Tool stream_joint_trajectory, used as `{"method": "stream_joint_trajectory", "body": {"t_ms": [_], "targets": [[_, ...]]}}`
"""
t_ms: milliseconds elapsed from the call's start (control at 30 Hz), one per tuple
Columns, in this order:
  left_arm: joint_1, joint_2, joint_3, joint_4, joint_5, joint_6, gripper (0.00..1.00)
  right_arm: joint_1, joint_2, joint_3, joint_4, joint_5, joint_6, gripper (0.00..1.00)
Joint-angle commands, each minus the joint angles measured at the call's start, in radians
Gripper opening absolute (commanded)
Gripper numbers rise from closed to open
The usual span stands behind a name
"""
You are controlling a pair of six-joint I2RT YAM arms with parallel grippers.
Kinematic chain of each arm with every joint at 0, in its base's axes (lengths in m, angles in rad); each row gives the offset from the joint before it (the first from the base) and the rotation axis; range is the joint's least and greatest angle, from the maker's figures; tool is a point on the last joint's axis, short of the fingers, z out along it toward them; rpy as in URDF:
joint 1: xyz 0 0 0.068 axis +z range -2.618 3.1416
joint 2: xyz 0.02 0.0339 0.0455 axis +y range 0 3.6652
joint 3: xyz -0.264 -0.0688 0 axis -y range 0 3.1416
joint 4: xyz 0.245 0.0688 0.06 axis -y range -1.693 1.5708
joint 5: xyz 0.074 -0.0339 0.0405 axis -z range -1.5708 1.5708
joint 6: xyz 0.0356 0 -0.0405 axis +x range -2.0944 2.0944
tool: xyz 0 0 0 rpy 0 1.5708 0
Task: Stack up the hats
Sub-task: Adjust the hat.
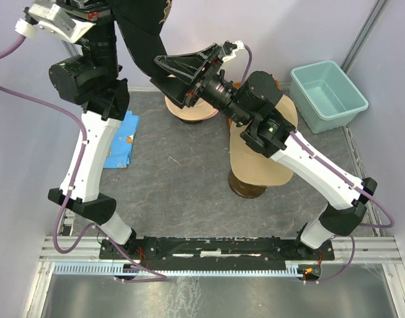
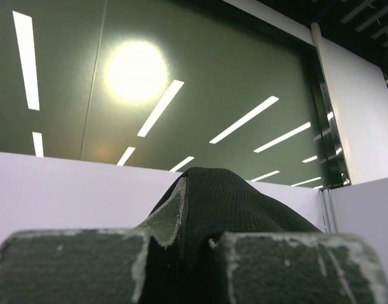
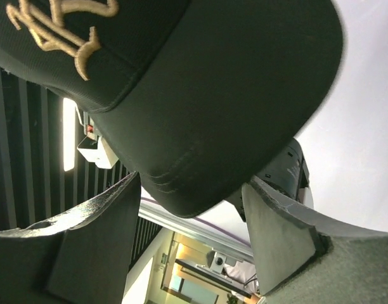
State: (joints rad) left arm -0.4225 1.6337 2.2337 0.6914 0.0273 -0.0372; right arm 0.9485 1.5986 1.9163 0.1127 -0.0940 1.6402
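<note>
A black cap with a pale gold embroidered logo hangs high at the back, near the left arm's raised wrist. In the left wrist view my left gripper is shut on a fold of the black cap. My right gripper points left with its jaws wide open beside the hanging cap. In the right wrist view the brim of the black cap dips between the open fingers without a pinch on it. A tan hat sits on a brown stand under the right arm.
A teal tub stands at the back right. A blue patterned cloth lies at the left beside the left arm. A beige round thing on a brownish base shows partly below the right gripper. Purple walls enclose the table.
</note>
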Motion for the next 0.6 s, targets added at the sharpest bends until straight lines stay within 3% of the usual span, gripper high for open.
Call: {"method": "stream_joint_trajectory", "body": {"t_ms": [0, 200, 433, 567], "targets": [[-0.015, -0.071, -0.062, 0.082, -0.019, -0.046, 0.03, -0.010, -0.024, 0.022, 0.065, 0.026, -0.019, 0.71], [-0.034, -0.138, -0.178, 0.116, -0.014, -0.056, 0.03, -0.041, -0.039, 0.006, 0.080, 0.042, -0.033, 0.62], [-0.042, -0.208, -0.281, 0.161, -0.018, -0.056, 0.03, -0.076, -0.070, -0.037, 0.086, 0.058, -0.042, 0.58], [-0.044, -0.236, -0.331, 0.190, -0.028, -0.058, 0.03, -0.099, -0.090, -0.051, 0.080, 0.067, -0.058, 0.49]]}}
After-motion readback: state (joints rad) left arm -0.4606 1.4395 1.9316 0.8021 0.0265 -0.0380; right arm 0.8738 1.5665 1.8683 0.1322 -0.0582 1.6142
